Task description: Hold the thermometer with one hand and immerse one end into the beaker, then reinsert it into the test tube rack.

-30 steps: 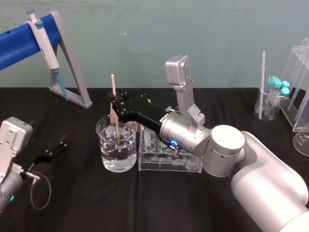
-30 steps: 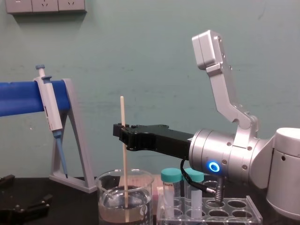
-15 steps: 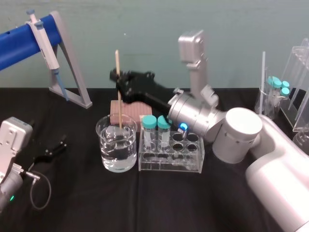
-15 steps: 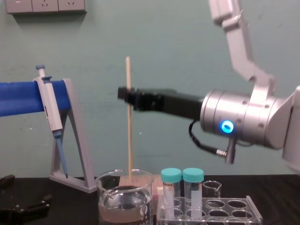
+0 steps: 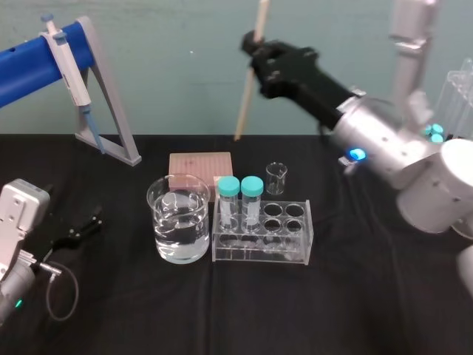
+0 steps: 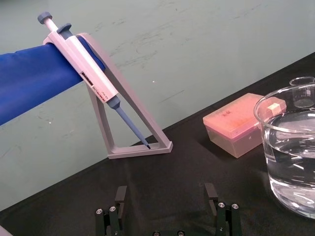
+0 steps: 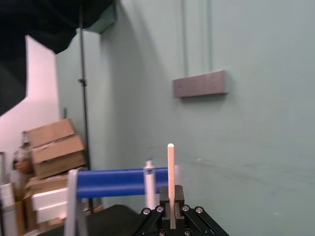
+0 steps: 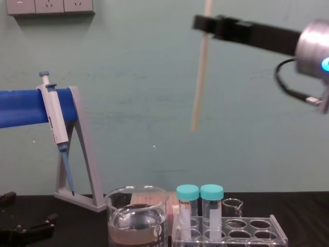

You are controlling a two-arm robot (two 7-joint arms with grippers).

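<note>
beaker [image 5: 178, 222] left of rack [image 5: 262, 253], thermometer [image 5: 246, 89] above

soft, even indoor light; no hard shadows
wall [image 8: 128, 77] was lit flat, black tabletop [image 5: 111, 310] dark w/ little detail; glints on beaker [image 5: 178, 225] rim & water; blue ring [image 5: 358, 154] glowed; thermometer [image 8: 201, 67] smeared in chest view.

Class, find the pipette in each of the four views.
Head view: pipette, upper left.
Chest view: pipette, left side.
Left wrist view: pipette, slanting across the stand.
Right wrist view: pipette, beyond the thermometer in the right gripper.
Shared landmark: the blue bar it hangs on.
</note>
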